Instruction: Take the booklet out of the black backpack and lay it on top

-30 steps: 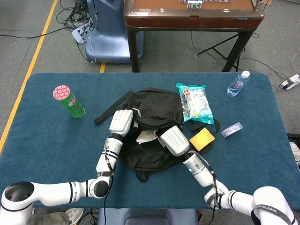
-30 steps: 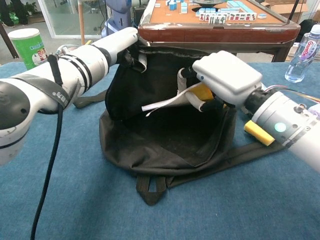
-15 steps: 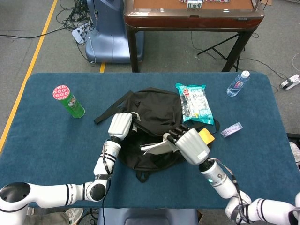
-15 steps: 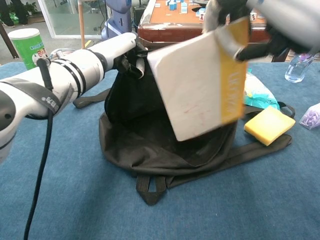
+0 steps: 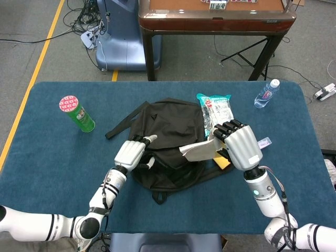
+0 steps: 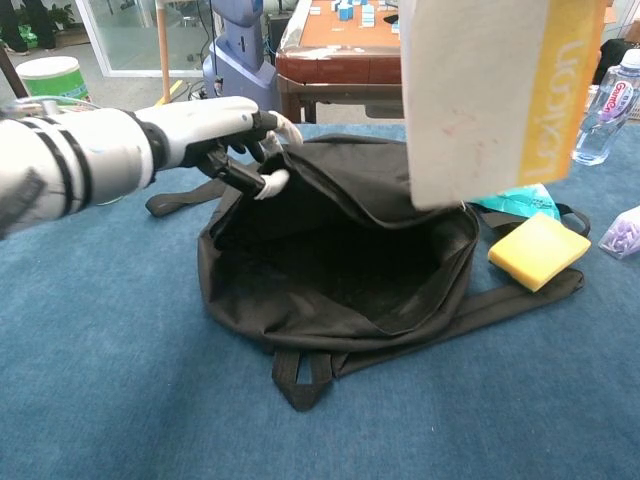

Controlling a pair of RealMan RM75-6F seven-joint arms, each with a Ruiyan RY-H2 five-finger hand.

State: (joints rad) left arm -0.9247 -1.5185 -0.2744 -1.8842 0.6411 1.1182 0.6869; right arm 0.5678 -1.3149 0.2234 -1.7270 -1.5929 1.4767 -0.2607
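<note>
From the head view, your right robot hand is gripping the booklet by one edge and holding it in the air, tilted, over the right side of the black backpack, clear of the opening. The chest view is not showing that hand at all: there the booklet is filling the upper right, cut off by the top of the frame, with a white face, a yellow band down one side and the word "Lexicon" on it. Your left robot hand is resting at the backpack's left rim; in the chest view its fingers are open around the fabric edge and letting the flap go, which the head view is leaving hard to judge. The chest view is also looking straight into the backpack, whose dark interior is showing no detail you can make out. On the blue desk a green can is standing well to the left, a snack bag is lying just beside the backpack, and a water bottle is standing near the far right corner. A yellow block is sitting just right of the backpack in the chest view, while the head view is hiding most of it behind the right robot hand.
</note>
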